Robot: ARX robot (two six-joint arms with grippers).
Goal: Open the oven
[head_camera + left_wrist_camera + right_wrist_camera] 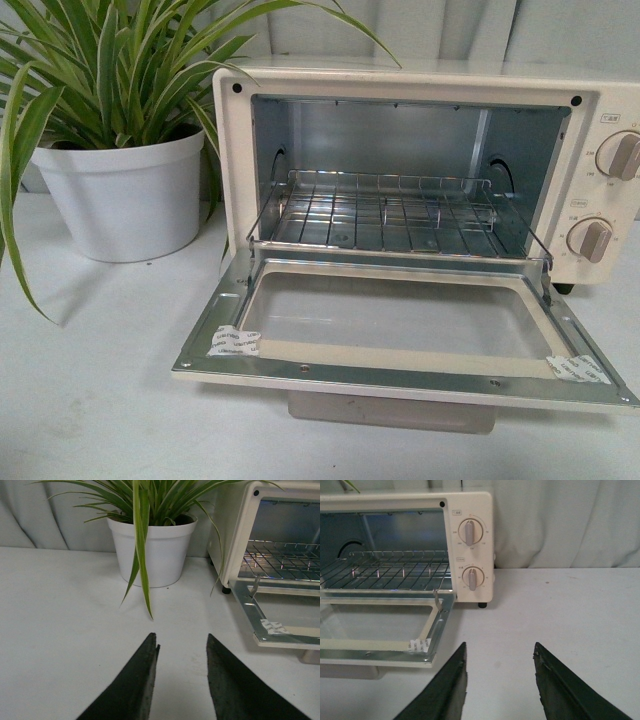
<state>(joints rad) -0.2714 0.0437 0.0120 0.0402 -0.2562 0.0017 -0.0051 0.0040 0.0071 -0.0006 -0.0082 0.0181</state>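
Note:
The cream-white oven (600, 90) stands on the white table with its glass door (400, 375) folded down flat toward me. The wire rack (390, 215) shows inside, and two round knobs (625, 155) sit on its right panel. The bar handle (390, 412) shows under the door's front edge. Neither gripper shows in the front view. My left gripper (182, 640) is open and empty over the table, left of the oven (240, 530). My right gripper (500, 650) is open and empty over the table, in front of the oven's right corner (475, 545).
A white pot (125, 195) with a long-leaved green plant (120, 60) stands left of the oven; it also shows in the left wrist view (152, 550). A grey curtain (570, 525) hangs behind the table.

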